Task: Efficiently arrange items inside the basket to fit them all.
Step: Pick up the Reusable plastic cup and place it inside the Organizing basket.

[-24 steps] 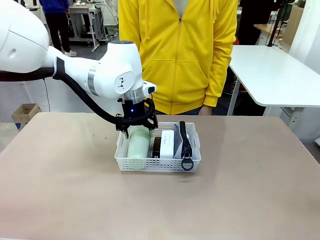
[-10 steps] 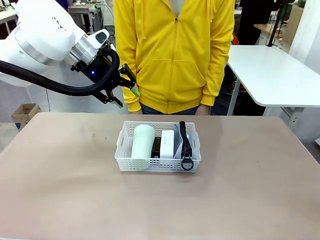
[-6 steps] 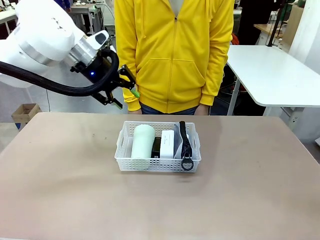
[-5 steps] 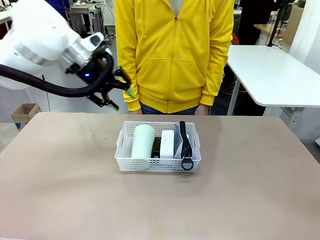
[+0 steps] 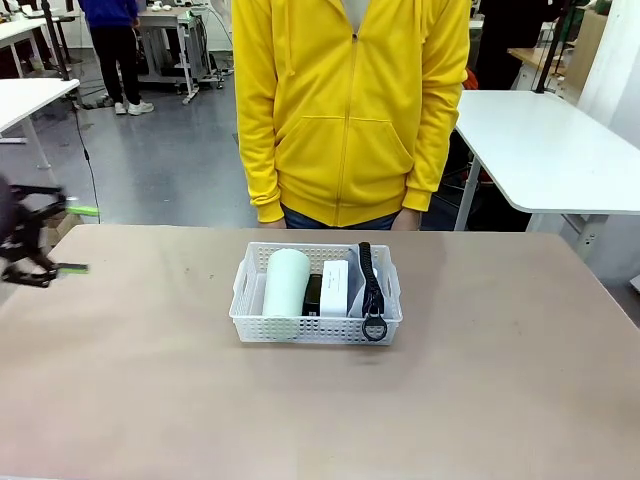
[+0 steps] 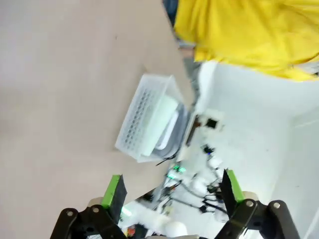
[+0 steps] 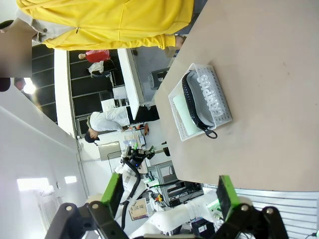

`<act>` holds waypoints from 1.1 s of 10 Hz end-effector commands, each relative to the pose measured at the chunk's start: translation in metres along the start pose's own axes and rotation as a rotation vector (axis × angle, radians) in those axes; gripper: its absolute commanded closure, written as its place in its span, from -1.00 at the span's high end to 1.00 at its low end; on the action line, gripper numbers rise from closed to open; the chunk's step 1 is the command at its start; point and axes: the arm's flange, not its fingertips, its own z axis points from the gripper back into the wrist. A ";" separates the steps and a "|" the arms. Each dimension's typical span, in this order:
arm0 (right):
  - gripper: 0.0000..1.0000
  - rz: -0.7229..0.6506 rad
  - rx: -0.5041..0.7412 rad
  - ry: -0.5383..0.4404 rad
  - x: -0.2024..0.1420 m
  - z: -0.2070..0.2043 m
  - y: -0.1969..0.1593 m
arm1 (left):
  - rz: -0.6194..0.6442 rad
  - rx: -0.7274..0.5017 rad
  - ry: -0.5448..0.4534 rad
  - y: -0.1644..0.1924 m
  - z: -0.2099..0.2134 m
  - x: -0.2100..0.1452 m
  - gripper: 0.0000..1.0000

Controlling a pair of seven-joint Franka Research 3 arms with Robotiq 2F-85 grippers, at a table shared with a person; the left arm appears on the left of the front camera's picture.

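The white basket [image 5: 300, 328] sits mid-table, holding all the items. A pale green cup [image 5: 284, 285] lies on its side at the left. Beside it are a black stapler [image 5: 313, 292] and a white block [image 5: 335, 285]. The grey pouch [image 5: 373, 283] stands on edge along the right wall, its black ring [image 5: 374, 327] hanging over the front rim. My left gripper [image 5: 60, 240] is blurred at the far left table edge, open and empty. In the left wrist view the left gripper [image 6: 172, 189] is far from the basket [image 6: 133, 122]. The right gripper [image 7: 168, 191] is open, high up and off to the side of the basket [image 7: 224, 102].
A person in a yellow hoodie [image 5: 350, 110] stands at the far side, right behind the basket. A white table [image 5: 545, 150] stands at the back right. Bare tabletop [image 5: 320, 420] surrounds the basket on all sides.
My left arm rose off the cup in the basket, then swung away to the far left edge of the picture. Its jaws have stayed open. The cup has shifted slightly right; the basket's other contents have not moved.
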 end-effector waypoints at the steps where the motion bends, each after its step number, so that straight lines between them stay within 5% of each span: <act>1: 1.00 -0.001 0.024 0.001 0.000 -0.001 0.003 | -0.190 -0.205 0.027 -0.001 -0.005 0.001 1.00; 4: 1.00 -0.001 0.024 0.001 0.000 -0.001 0.003 | -0.477 -0.349 0.266 0.007 -0.021 0.006 1.00; 5: 1.00 -0.001 0.024 0.001 0.000 -0.001 0.003 | -0.304 -0.242 0.058 -0.007 0.003 -0.007 1.00; 11: 1.00 -0.001 0.024 0.001 0.000 -0.001 0.003 | -0.304 -0.242 0.058 -0.007 0.003 -0.007 1.00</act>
